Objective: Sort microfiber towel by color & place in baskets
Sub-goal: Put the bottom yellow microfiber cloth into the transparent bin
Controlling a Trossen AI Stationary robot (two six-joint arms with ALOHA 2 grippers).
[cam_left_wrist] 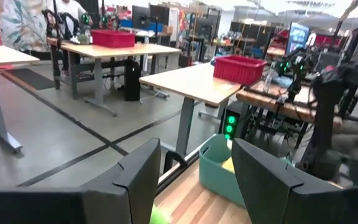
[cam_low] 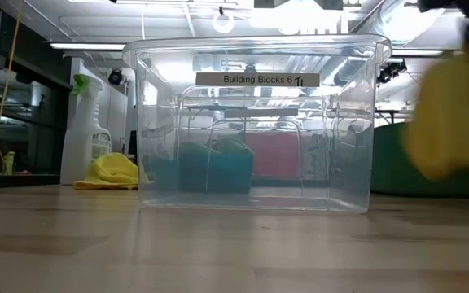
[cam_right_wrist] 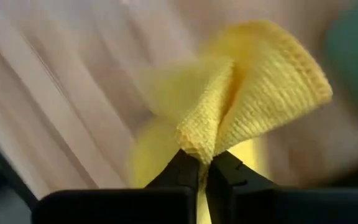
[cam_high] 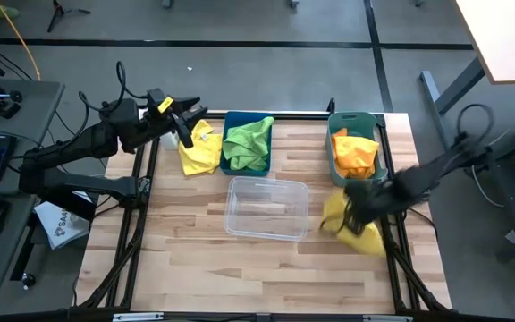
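Note:
My right gripper (cam_high: pixel 353 206) is near the table's right edge, beside the clear basket (cam_high: pixel 266 207), shut on a yellow towel (cam_high: pixel 356 228) that also shows in the low view (cam_low: pixel 450 122). My left gripper (cam_high: pixel 184 121) is open and hovers at the far left, above another yellow towel (cam_high: pixel 199 152) lying crumpled on the table next to the dark blue basket (cam_high: pixel 247 143). That basket holds lime green towels (cam_high: pixel 249 139). The teal basket (cam_high: pixel 356 152) holds an orange towel (cam_high: pixel 356 154). The clear basket looks bare inside. My right gripper pinches a bunched fold of the yellow towel (cam_right_wrist: pixel 199 144) between its two fingertips (cam_right_wrist: pixel 185 167). The cloth flares out past the fingers and hangs slack around them. In the low view the towel is lifted off the table.
A white spray bottle with a green top (cam_low: pixel 84 134) stands at the far left behind the lying yellow towel (cam_low: pixel 112 172). The clear basket (cam_low: pixel 255 122) sits mid-table. Bare wood lies along the near side (cam_high: pixel 257 277). Desks and red bins show in the room beyond.

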